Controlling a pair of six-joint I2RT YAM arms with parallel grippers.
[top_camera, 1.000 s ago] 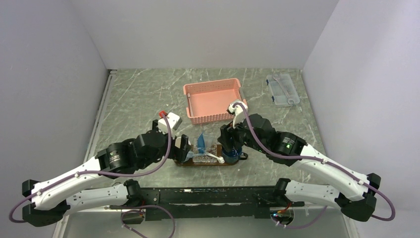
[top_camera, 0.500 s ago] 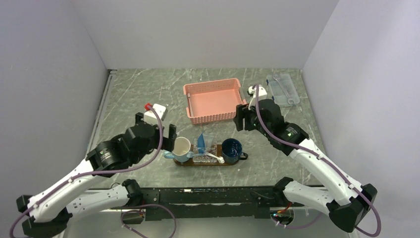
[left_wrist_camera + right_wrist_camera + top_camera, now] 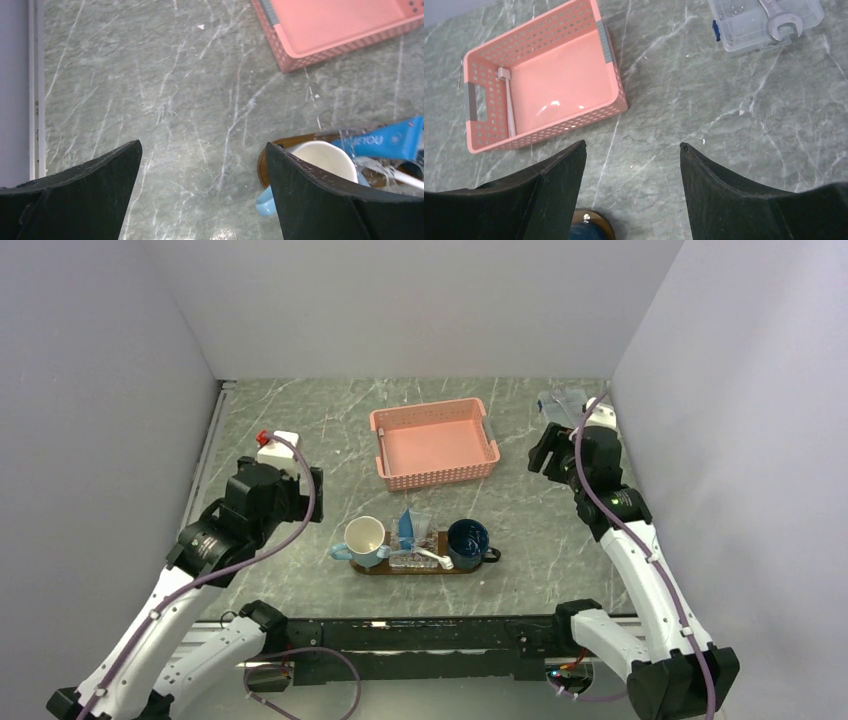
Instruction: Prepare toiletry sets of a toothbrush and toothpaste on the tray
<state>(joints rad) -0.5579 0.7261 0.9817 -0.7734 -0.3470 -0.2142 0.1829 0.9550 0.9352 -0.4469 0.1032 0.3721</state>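
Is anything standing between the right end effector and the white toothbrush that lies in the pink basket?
Nothing covers the white toothbrush; the pink basket is open on top. Only the basket's perforated wall stands close beside the toothbrush, so the open right end effector would probably need to come down from above.

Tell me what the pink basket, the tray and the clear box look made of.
Basket: moulded plastic by the look, pink, faintly glossy, walls full of round holes. Tray: probably wood, dark brown with a smooth rounded edge; grain too small to tell. Box: clear hard plastic, likely; a wrench shows inside it.
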